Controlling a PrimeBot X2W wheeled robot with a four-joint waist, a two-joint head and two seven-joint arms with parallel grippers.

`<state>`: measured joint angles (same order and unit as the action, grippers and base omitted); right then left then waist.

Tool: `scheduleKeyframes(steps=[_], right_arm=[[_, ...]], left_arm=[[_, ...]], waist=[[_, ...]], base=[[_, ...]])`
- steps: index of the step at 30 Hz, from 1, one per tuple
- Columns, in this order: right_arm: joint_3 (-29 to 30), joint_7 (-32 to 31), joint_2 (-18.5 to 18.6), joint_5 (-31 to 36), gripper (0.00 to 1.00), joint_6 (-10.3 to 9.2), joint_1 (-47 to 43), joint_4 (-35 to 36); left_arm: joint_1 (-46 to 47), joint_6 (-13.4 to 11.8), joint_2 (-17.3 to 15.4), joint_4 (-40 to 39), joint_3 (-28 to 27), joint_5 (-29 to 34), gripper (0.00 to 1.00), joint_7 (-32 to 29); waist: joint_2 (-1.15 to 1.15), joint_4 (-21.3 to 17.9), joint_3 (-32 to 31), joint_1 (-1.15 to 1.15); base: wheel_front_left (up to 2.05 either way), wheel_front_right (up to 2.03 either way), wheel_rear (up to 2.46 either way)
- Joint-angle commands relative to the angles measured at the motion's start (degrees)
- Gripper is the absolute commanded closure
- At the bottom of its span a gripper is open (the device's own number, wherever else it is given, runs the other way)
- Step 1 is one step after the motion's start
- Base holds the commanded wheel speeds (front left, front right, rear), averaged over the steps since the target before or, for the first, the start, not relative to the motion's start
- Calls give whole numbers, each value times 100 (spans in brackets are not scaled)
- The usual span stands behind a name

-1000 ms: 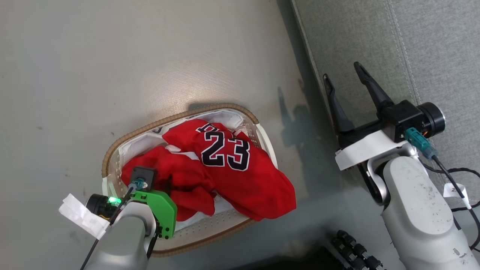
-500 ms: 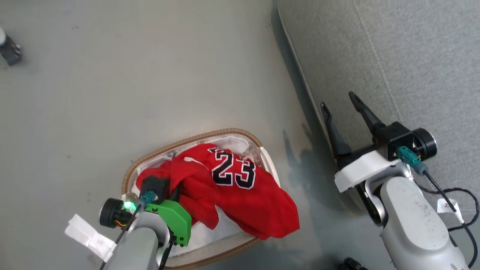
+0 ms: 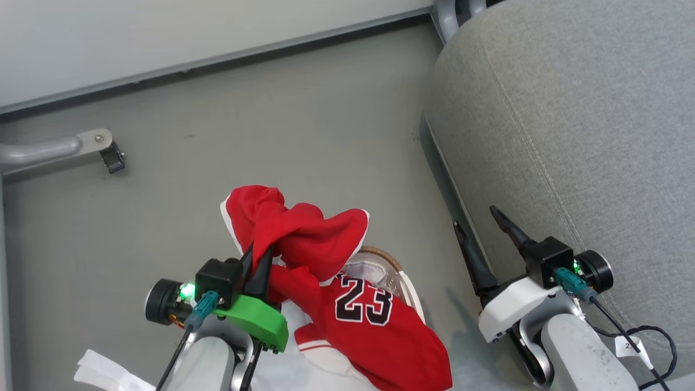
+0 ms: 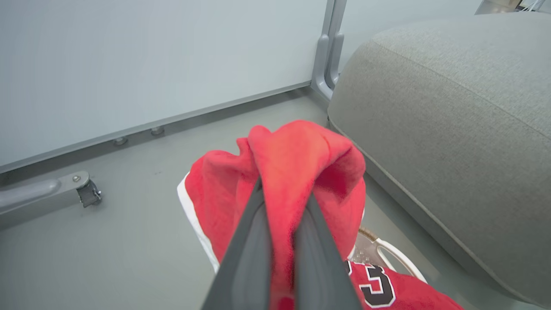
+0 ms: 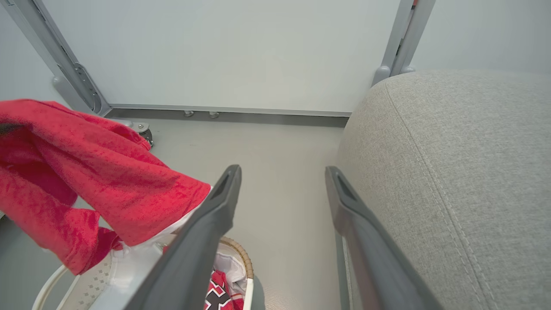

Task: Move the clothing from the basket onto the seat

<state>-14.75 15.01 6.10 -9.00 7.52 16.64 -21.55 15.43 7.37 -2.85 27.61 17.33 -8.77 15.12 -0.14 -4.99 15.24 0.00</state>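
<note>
Head view: the plain red garment (image 3: 293, 233) (the one with the white hem) is bunched up and pinched between the two fingers of the left tool (image 3: 259, 255), held up in the air over the basket (image 3: 391, 260). The red-and-white jersey (image 3: 374, 326) lies in the basket underneath, "23" face up, with one end spilling over the basket's edge. Most of the basket is hidden under fabric and the left arm, so you just get a bit of brown woven rim and white perforated wall. It stands on the grey floor (image 3: 282, 136), near the edge of the seat (image 3: 570, 136) but not touching it. The right tool (image 3: 475, 217) holds nothing, fingers spread wide, hovering right by the seat's edge. The left wrist view backs up the grip: red cloth is clamped tight between both dark fingers and folded over their tips. Further out, a grey metal leg with a caster (image 3: 108, 155) sits on the floor by the pale wall (image 3: 190, 32).
</note>
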Motion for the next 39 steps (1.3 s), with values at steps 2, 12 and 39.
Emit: scheduleKeyframes(steps=[2,12,39], right_arm=[[-104,24,51,-43,0,-6,-150,-27],[-1156,25,346,-474,0,-6,72,296],[-1692,19,5,-1058,100,-8,932,352]], left_arm=[[-70,5,-14,-375,27,60,100,6],[209,15,-15,-1551,168,106,100,5],[-342,-16,-14,-1744,767,-90,0,5]], waist=[[14,256,-683,0],[14,256,-996,0],[14,-155,-996,0]], base=[[0,0,0],[0,0,0],[0,0,0]])
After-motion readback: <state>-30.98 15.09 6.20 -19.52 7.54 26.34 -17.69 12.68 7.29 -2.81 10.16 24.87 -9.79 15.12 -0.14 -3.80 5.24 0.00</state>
